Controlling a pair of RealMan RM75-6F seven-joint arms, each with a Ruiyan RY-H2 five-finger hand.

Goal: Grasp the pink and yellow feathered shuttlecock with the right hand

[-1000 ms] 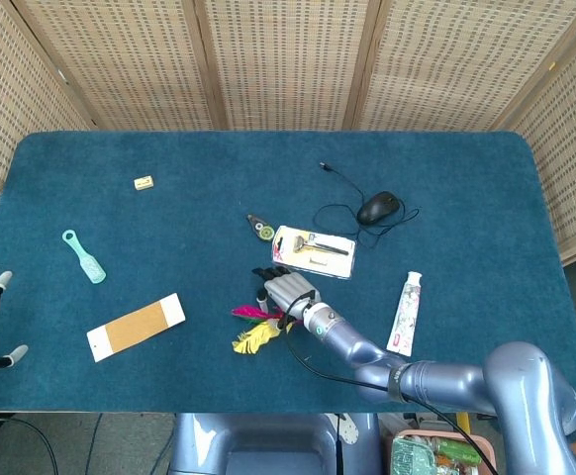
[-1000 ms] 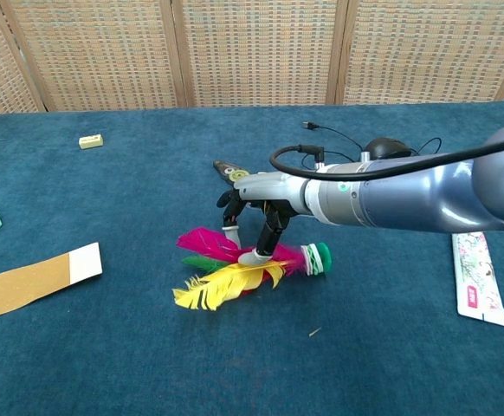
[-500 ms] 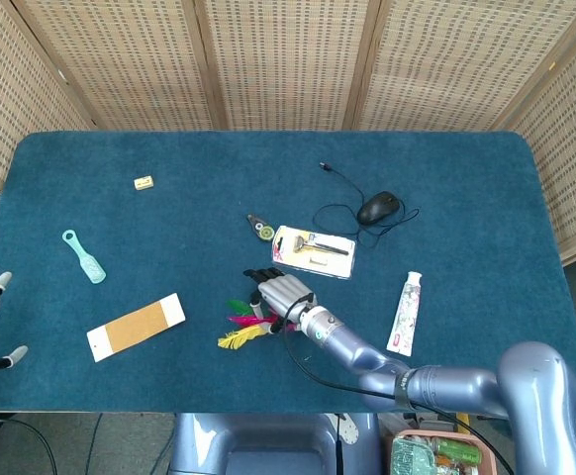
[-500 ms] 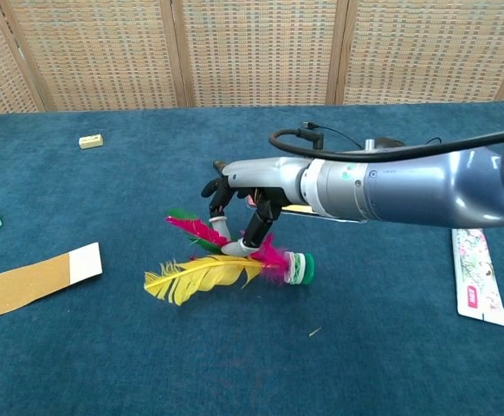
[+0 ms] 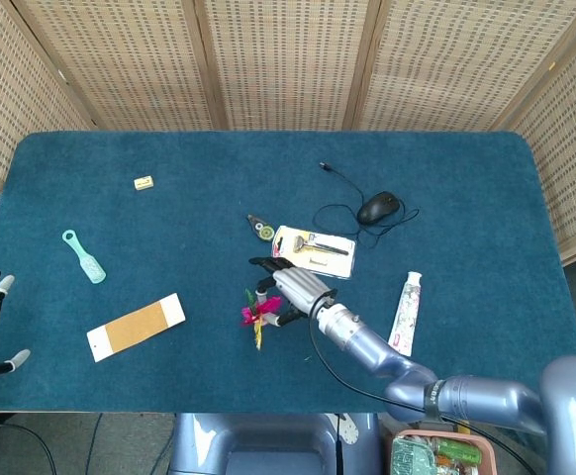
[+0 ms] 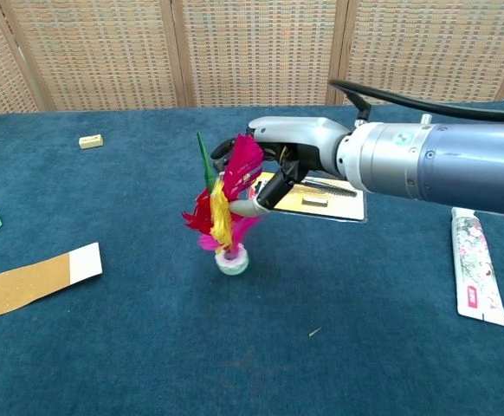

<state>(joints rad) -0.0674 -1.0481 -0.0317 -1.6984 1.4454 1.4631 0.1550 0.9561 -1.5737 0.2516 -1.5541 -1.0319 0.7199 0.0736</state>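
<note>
Because the right hand (image 6: 274,165) pinched its feathers, the pink and yellow feathered shuttlecock (image 6: 222,212) hung base-down, just left of the packaged razor (image 5: 313,251), fingers closed round the plumes.

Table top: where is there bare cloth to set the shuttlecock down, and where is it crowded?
Bare cloth lies between the eraser and the mouse along the far side, and right of the toothpaste tube. Near the right hand, which holds the shuttlecock, the razor pack and correction tape crowd in. The cardboard strip and brush take the left.
</note>
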